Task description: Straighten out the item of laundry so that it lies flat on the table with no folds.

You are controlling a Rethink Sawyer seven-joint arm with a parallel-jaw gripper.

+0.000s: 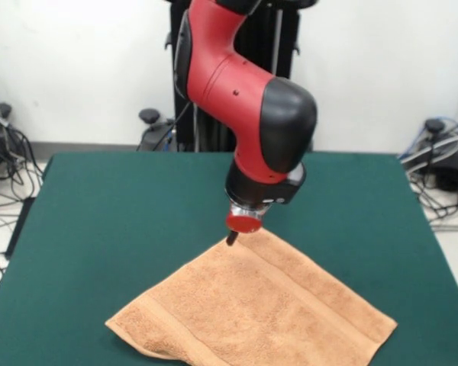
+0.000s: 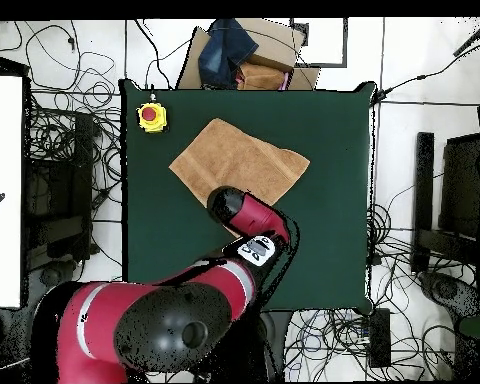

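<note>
The item of laundry (image 1: 259,305), a peach-orange towel with a woven band near its left end, lies spread like a diamond on the green table (image 1: 114,206). Its front corner runs off the picture's bottom edge. My gripper (image 1: 232,239) slants down at the towel's far corner, touching it or just above it; the wrist hides whether it is open or shut. In the overhead view the towel (image 2: 239,158) lies toward the table's (image 2: 329,210) far side. There the red arm (image 2: 246,212) covers the towel's corner nearest the robot and hides the gripper.
A yellow box with a red button (image 2: 151,117) stands at a table corner near the towel. A cardboard box with dark cloth (image 2: 246,52) sits beyond the table edge. Cables and stands lie on the floor around the table.
</note>
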